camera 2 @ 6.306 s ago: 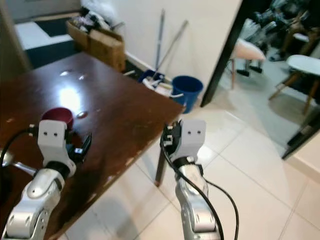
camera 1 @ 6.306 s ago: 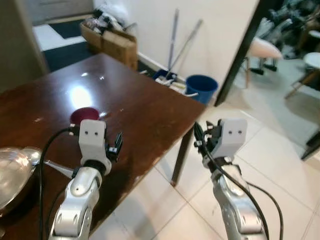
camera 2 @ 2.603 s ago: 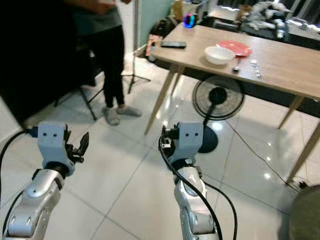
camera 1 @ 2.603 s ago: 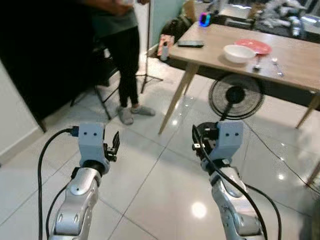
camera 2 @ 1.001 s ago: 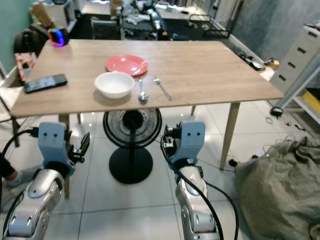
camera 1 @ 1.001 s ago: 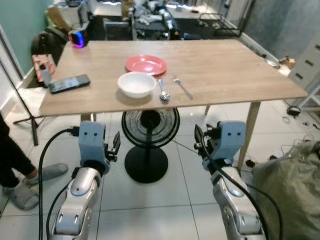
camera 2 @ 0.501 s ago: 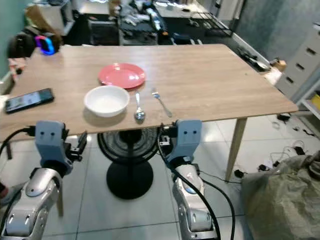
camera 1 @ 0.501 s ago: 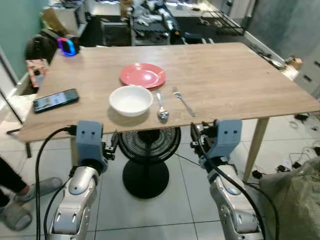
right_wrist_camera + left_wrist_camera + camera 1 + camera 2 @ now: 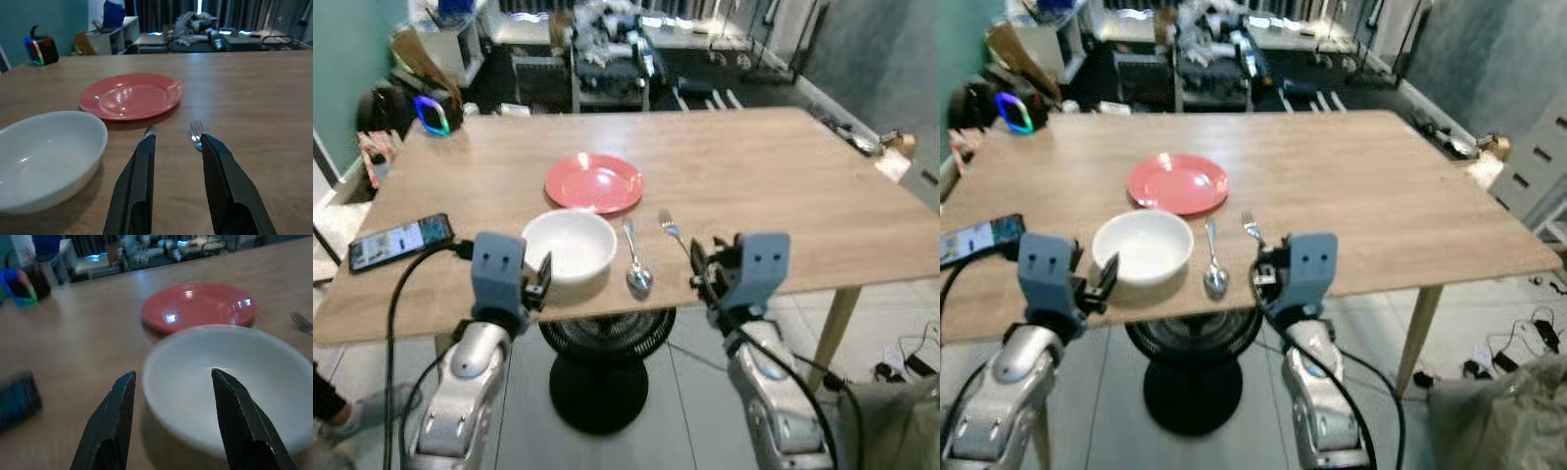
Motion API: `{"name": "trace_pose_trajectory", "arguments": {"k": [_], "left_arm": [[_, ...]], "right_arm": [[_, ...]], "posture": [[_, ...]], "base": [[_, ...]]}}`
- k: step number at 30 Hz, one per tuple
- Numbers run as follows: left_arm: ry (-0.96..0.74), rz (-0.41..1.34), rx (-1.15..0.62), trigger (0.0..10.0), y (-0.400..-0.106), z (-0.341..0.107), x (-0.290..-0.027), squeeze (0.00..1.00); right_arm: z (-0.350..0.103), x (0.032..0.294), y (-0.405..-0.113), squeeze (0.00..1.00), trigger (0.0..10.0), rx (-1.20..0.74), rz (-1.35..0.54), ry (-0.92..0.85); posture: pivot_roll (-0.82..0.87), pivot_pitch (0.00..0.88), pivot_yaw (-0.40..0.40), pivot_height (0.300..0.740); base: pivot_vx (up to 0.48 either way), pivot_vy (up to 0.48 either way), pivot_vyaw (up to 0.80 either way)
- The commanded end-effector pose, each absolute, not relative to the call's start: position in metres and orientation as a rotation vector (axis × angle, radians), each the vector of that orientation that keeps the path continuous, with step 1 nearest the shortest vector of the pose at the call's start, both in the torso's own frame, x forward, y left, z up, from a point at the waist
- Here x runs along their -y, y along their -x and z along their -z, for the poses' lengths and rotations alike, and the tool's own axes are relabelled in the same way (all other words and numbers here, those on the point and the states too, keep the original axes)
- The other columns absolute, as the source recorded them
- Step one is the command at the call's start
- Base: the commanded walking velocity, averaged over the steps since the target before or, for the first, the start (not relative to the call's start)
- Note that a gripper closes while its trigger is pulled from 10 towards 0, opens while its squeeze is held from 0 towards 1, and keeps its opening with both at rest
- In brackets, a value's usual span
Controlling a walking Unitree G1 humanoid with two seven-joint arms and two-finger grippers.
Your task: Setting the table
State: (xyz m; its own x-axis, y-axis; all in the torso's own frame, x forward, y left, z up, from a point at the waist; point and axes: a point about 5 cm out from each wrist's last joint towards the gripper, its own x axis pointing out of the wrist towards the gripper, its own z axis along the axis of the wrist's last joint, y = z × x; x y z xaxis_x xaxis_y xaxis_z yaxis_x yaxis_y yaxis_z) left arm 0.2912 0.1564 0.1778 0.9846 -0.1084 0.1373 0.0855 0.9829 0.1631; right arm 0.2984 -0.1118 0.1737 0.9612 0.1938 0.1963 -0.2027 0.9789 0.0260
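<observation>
A light wooden table (image 9: 783,186) stands right in front of me. On it lie a red plate (image 9: 594,183), a white bowl (image 9: 570,245) nearer the front edge, a spoon (image 9: 636,264) and a fork (image 9: 674,233) to the bowl's right. My left gripper (image 9: 172,377) is open at the front edge, level with the bowl (image 9: 230,396), whose near rim lies between the fingers' line of sight. My right gripper (image 9: 178,139) is open and empty, pointing at the spoon handle (image 9: 149,131) and fork (image 9: 196,133), short of both.
A phone (image 9: 399,241) lies at the table's left front, and a speaker with a glowing ring (image 9: 434,115) stands at the far left corner. A floor fan (image 9: 599,338) is under the table. Cluttered shelves (image 9: 607,49) are behind, and a green sack (image 9: 1503,411) is at the lower right.
I have turned away from a dark table and closed in on the light table, whose front edge now sits at my grippers. Both grippers stay open.
</observation>
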Motion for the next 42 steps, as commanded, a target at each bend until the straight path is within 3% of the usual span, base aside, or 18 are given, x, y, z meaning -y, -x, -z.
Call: {"name": "trace_pose_trajectory", "arguments": {"k": [1, 9, 21, 22, 23, 24, 36, 37, 38, 42], "left_arm": [[-0.186, 0.141, 0.182, 10.0, -0.287, -0.185, -0.149, 0.00], [-0.223, 0.257, 0.174, 10.0, -0.280, -0.193, -0.146, 0.00], [-0.249, 0.315, 0.133, 10.0, -0.277, -0.206, -0.154, 0.00], [-0.248, 0.311, 0.130, 10.0, -0.277, -0.206, -0.155, 0.00], [-0.246, 0.312, 0.125, 10.0, -0.278, -0.207, -0.155, 0.00], [-0.251, 0.309, 0.121, 10.0, -0.278, -0.207, -0.155, 0.00], [-0.258, 0.311, 0.117, 10.0, -0.279, -0.212, -0.144, 0.00], [-0.290, 0.331, 0.120, 10.0, -0.278, -0.214, -0.145, 0.00], [-0.343, 0.378, 0.116, 10.0, -0.274, -0.217, -0.149, 0.00], [-0.391, 0.386, 0.105, 10.0, -0.271, -0.221, -0.162, 0.00]], "right_arm": [[-0.173, 0.112, -0.297, 0.00, 10.0, 0.178, -0.229, -0.048], [-0.171, 0.095, -0.292, 0.00, 10.0, 0.115, -0.416, 0.056], [-0.173, 0.086, -0.290, 0.00, 10.0, 0.000, -0.460, 0.060], [-0.169, 0.082, -0.291, 0.33, 10.0, -0.025, -0.456, 0.058], [-0.167, 0.079, -0.291, 0.33, 10.0, -0.045, -0.453, 0.059], [-0.163, 0.075, -0.291, 1.00, 10.0, -0.070, -0.449, 0.054], [-0.145, 0.057, -0.303, 1.00, 10.0, -0.243, -0.426, -0.068], [-0.145, 0.054, -0.305, 0.72, 10.0, -0.280, -0.423, -0.156], [-0.147, 0.048, -0.308, 0.00, 10.0, -0.319, -0.425, -0.272], [-0.152, 0.041, -0.309, 0.00, 10.0, -0.351, -0.460, -0.353]], "posture": [[-0.01, 0.034, 0.052, 0.740], [0.00, 0.036, 0.053, 0.740], [0.02, 0.044, 0.046, 0.740], [0.02, 0.046, 0.043, 0.740], [0.02, 0.047, 0.042, 0.740], [0.03, 0.050, 0.039, 0.740], [0.04, 0.080, 0.023, 0.740], [0.05, 0.091, 0.015, 0.740], [0.05, 0.097, 0.008, 0.740], [0.06, 0.103, -0.005, 0.740]], "base": [[0.000, 0.000, 0.00], [0.000, 0.000, 0.00], [0.000, 0.000, 0.00], [0.000, 0.000, 0.00], [0.000, 0.000, 0.00], [0.000, 0.000, 0.00], [0.000, 0.000, 0.00], [0.000, 0.000, 0.00], [0.000, 0.000, 0.00], [0.000, 0.000, 0.00]]}}
